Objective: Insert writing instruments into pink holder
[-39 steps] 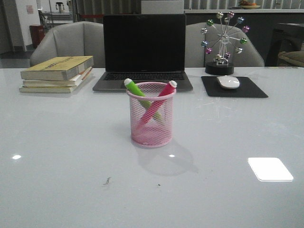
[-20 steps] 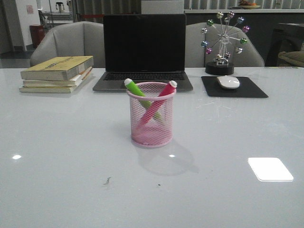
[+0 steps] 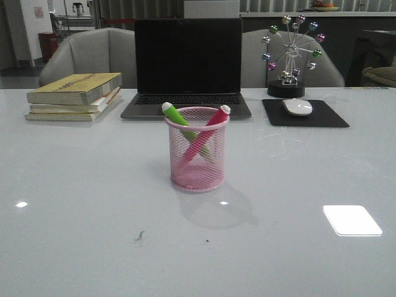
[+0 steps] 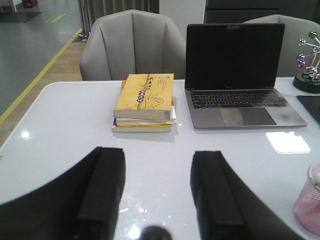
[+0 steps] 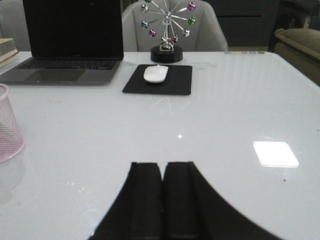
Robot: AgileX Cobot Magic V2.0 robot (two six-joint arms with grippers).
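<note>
The pink holder (image 3: 198, 154) stands upright in the middle of the table. Inside it the green marker (image 3: 176, 116) leans left and the magenta marker (image 3: 213, 120) leans right, crossing each other, both caps above the rim. Neither gripper shows in the front view. My left gripper (image 4: 159, 157) is open over bare table, nothing between its fingers; the holder (image 4: 309, 206) sits at that view's edge. My right gripper (image 5: 163, 167) is shut and empty above the table, with the holder (image 5: 7, 124) off to one side.
Behind the holder sits an open laptop (image 3: 187, 68). A stack of books (image 3: 75, 96) lies at the back left. A white mouse (image 3: 297, 106) on a black pad (image 3: 304, 114) and a ball-wheel ornament (image 3: 289, 55) stand at the back right.
</note>
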